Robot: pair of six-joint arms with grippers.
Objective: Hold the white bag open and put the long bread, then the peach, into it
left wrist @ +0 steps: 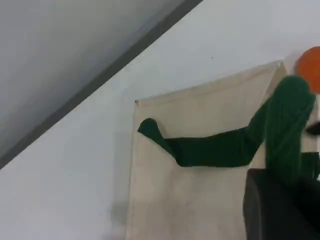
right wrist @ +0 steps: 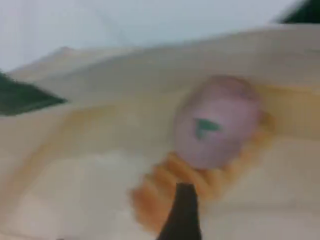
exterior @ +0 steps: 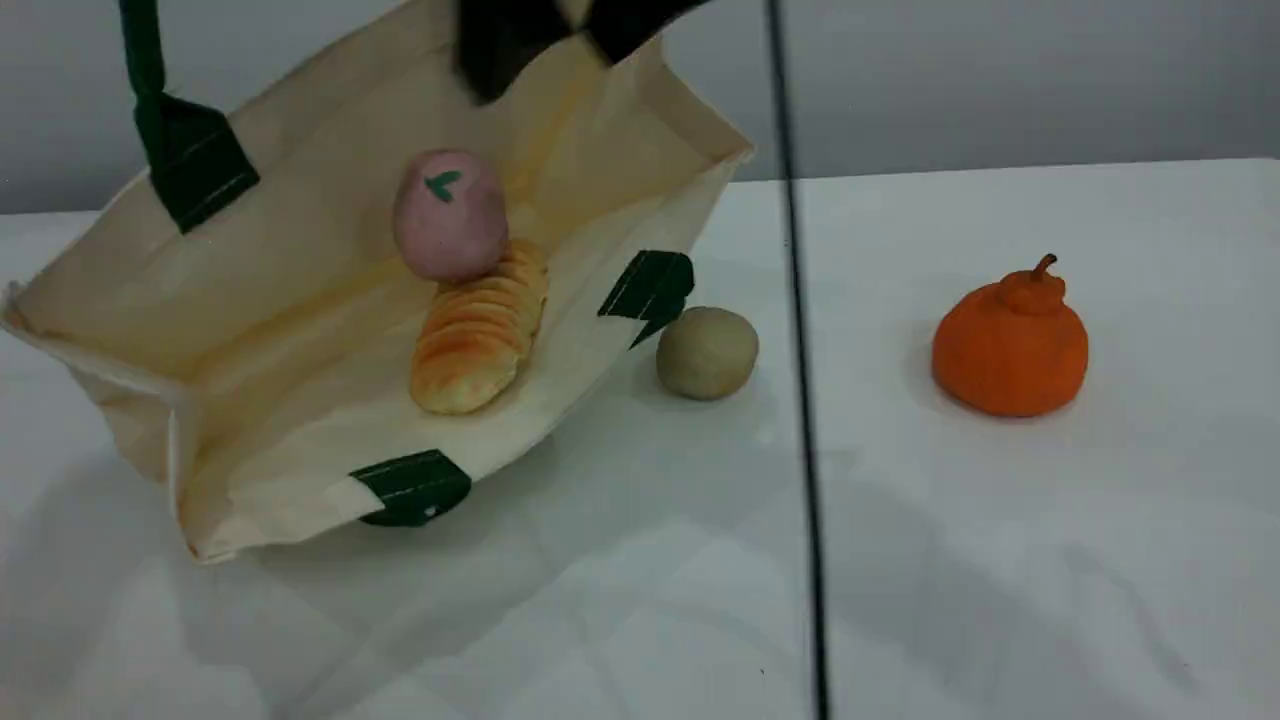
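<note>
Peach [exterior: 449, 214] atop bread [exterior: 480, 336] inside bag [exterior: 300, 300] — left gripper [left wrist: 280, 200] clamped on handle [left wrist: 220, 147], right gripper [exterior: 560, 30] open above.

You see a cream-white bag [exterior: 300, 300] with dark green handles [left wrist: 220, 147] and patches, a golden-orange ridged long bread [exterior: 478, 345], a dull pink peach [exterior: 448, 215] with green leaf mark, a beige ball [exterior: 707, 352], an orange fruit [exterior: 1010, 345], a white worktop [exterior: 1000, 560].

A glossy white tabletop [exterior: 1000, 560] is seen, with soft shadows and faint reflections cast on it. A plain grey wall [exterior: 1000, 80] is set behind its far edge. A thin dark vertical line [exterior: 800, 400] is crossed over the scene view.
</note>
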